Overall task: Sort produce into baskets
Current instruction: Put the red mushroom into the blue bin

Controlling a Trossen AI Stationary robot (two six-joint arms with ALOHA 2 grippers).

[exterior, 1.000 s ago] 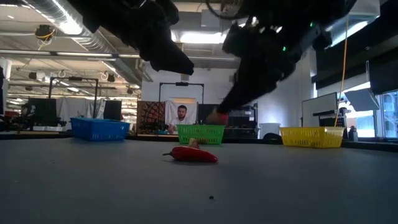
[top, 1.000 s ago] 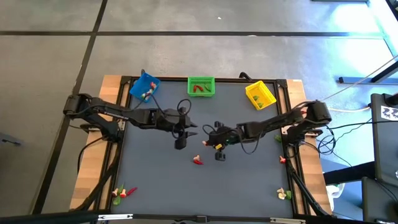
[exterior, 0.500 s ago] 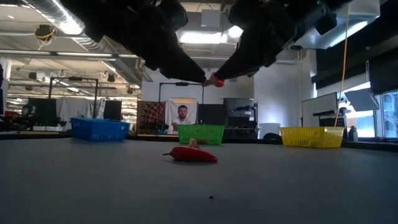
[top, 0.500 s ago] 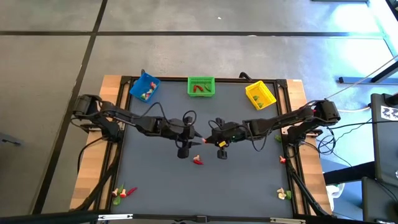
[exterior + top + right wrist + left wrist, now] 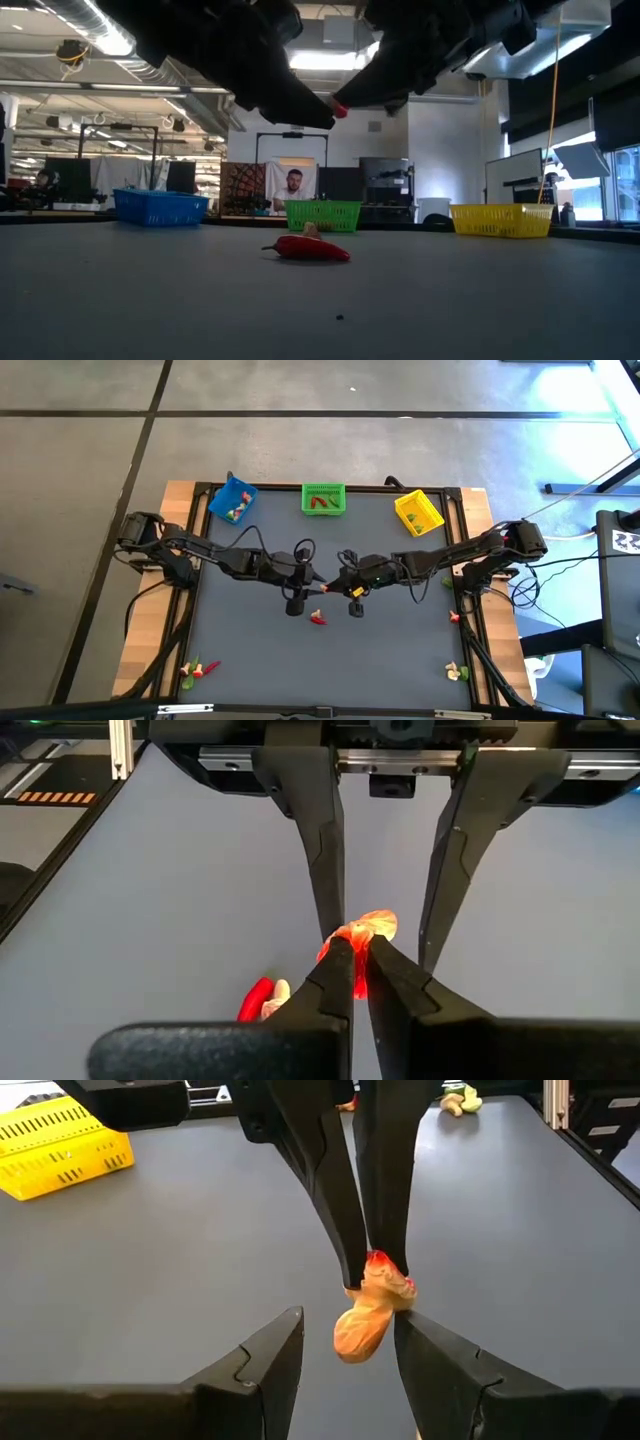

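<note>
Right claw [image 5: 372,1272]: clamped on an orange-red piece [image 5: 368,1316] (held aloft).
Left claw [image 5: 345,1348]: apart, fingers flanking the piece.
Nearer arm: left.

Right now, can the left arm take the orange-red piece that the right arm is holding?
Probably yes. The left end effector is open, with one finger on each side of the orange-red piece, which the right end effector holds pinched above the table. Nothing stands between them.
</note>
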